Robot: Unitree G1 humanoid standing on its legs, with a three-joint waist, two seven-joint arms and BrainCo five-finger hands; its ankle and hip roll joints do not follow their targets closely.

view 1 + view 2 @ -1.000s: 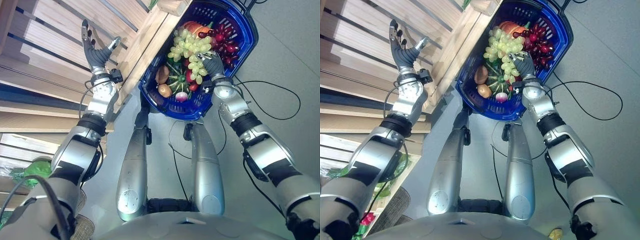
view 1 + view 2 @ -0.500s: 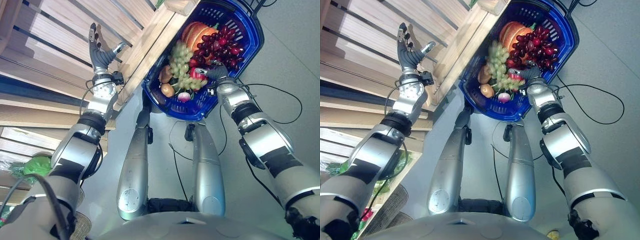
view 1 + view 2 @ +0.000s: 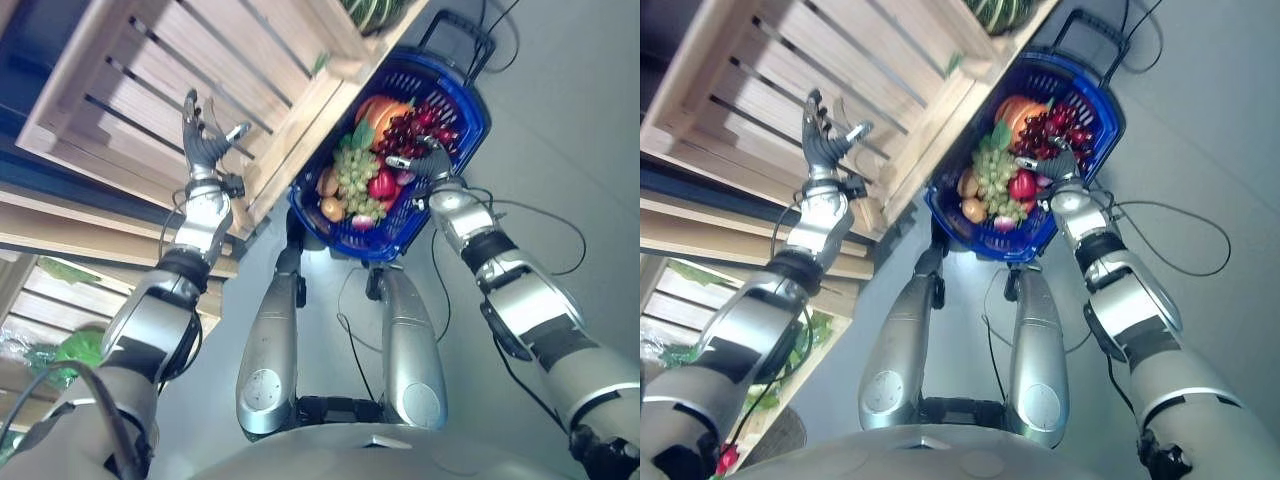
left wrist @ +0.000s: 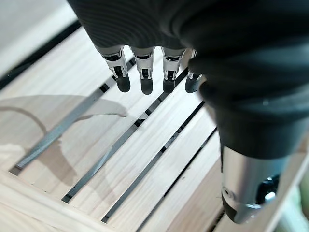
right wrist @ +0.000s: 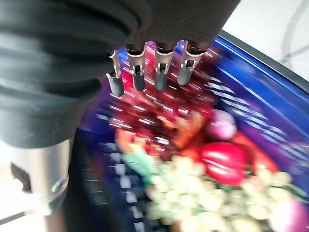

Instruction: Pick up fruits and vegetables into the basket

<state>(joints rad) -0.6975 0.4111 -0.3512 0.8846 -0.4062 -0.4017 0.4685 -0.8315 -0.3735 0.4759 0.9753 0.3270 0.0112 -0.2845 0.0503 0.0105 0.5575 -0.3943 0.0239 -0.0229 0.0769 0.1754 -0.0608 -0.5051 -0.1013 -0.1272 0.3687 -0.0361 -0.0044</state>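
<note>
Between picks: right hand (image 3: pixel 428 163) spread & empty over full blue basket (image 3: pixel 462 96), left hand (image 3: pixel 203 133) spread over bare wooden crate (image 3: pixel 130 80); next move, by the look of it, calls for finding more produce

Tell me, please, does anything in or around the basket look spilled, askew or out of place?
Nothing stands out. The blue basket holds its green grapes, red grapes and other produce inside its rim. The right hand is open above it; the left hand is open at the wooden crate.

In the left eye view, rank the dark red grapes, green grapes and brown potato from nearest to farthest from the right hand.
From the right hand:
1. Dark red grape bunch, just beyond the fingers, in the blue plastic basket.
2. Green grape bunch, mid-basket.
3. Brown potato, at the basket's far side, toward the wooden crate.
</note>
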